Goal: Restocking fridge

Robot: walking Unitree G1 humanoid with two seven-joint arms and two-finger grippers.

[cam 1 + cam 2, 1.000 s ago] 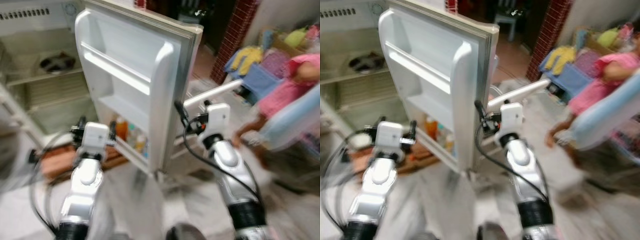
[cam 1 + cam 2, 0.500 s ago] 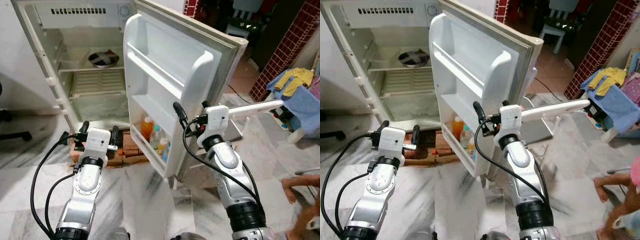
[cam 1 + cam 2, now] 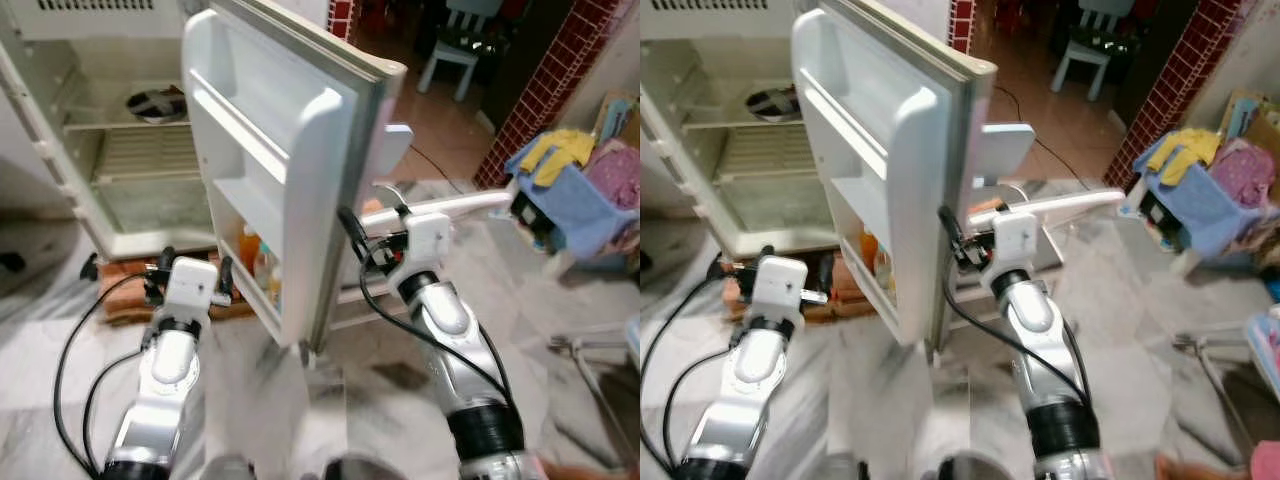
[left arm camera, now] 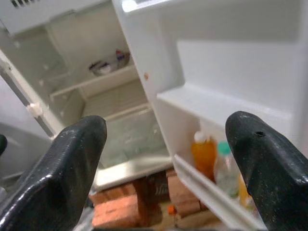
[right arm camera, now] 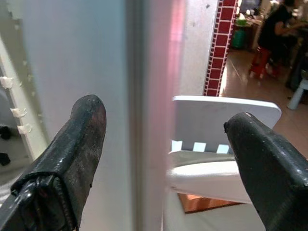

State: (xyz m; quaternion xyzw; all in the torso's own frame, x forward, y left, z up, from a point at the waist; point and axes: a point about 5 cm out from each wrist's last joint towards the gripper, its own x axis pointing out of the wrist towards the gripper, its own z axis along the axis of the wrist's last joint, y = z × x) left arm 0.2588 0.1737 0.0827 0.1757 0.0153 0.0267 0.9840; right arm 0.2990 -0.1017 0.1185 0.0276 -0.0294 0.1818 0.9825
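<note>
- The right gripper had its fingers spread apart, straddling the outer edge of the open fridge door without gripping it.
- The left gripper had its fingers spread and empty, facing the door's lower shelf.
- That shelf held an orange bottle and a clear bottle, side by side.
- The fridge interior held a dark bowl on its upper shelf.
- Bricks lay under the fridge.
- A white chair stood just behind the door.
- A blue basket of clothes stood well to the right.
</note>
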